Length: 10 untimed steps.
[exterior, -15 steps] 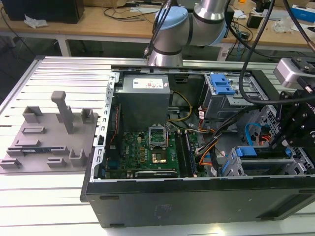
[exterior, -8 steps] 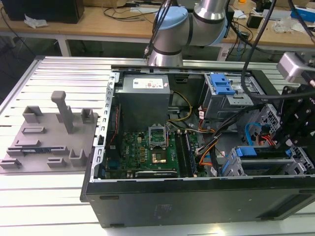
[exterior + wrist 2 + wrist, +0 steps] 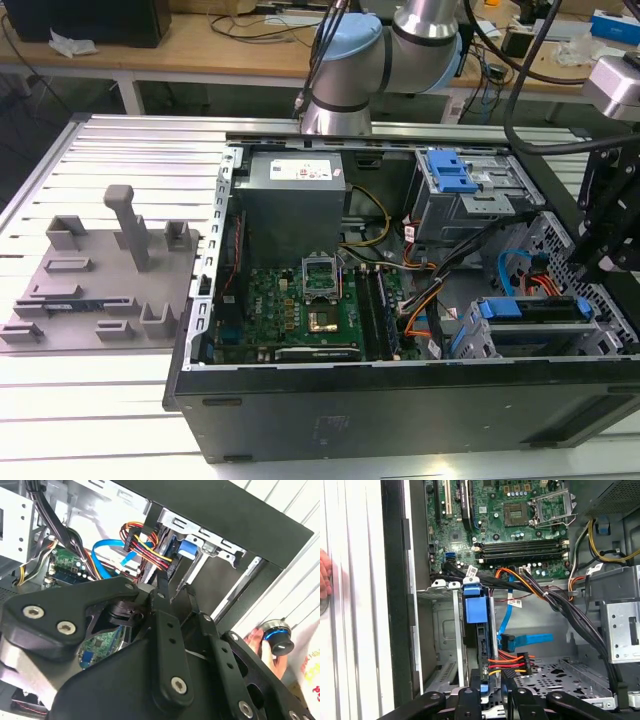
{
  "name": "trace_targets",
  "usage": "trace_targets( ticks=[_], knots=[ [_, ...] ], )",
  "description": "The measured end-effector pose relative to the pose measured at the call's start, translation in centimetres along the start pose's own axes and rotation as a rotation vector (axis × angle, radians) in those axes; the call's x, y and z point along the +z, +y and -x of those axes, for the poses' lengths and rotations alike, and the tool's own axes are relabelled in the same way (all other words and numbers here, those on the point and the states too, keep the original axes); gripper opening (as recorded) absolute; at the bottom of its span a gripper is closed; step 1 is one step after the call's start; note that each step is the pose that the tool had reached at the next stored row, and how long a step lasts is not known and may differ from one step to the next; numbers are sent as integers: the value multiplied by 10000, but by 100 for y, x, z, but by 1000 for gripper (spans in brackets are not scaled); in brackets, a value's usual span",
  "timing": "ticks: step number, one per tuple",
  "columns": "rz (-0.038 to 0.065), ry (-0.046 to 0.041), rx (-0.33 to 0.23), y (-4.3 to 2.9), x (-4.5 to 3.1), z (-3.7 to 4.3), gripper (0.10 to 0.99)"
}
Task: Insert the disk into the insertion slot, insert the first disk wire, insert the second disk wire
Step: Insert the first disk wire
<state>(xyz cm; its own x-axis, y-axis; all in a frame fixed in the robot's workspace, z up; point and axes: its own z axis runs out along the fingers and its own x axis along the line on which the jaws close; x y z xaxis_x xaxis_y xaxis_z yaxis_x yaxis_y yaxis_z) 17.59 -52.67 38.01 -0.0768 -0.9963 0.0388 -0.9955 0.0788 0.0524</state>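
Observation:
The disk sits on edge inside the insertion slot [image 3: 445, 630], its blue carrier tab [image 3: 472, 602] facing the motherboard. In the exterior view the disk [image 3: 530, 309] lies in the low grey cage [image 3: 470, 340] at the case's front right. My gripper [image 3: 496, 680] is at the disk's rear edge, part open and holding nothing. The second wrist view shows the fingertips [image 3: 163, 582] apart near the red, orange and yellow disk wire. A flat blue disk wire [image 3: 525, 639] hangs loose beside it, its plug [image 3: 507, 642] free.
Black cable bundles [image 3: 560, 605] cross above the drive bay. The taller grey bay with a blue lever [image 3: 450, 175] stands at the back right. A hand [image 3: 257, 640] rests by a knob [image 3: 277, 635] outside the case wall. A grey fixture plate [image 3: 100, 280] lies on the exterior view's left.

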Motion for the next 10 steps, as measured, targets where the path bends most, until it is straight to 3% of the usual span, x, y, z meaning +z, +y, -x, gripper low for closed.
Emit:
trace_targets(
  ticks=[10],
  knots=[
    [-8, 108, 6, 0, 0, 0, 302]
  ],
)
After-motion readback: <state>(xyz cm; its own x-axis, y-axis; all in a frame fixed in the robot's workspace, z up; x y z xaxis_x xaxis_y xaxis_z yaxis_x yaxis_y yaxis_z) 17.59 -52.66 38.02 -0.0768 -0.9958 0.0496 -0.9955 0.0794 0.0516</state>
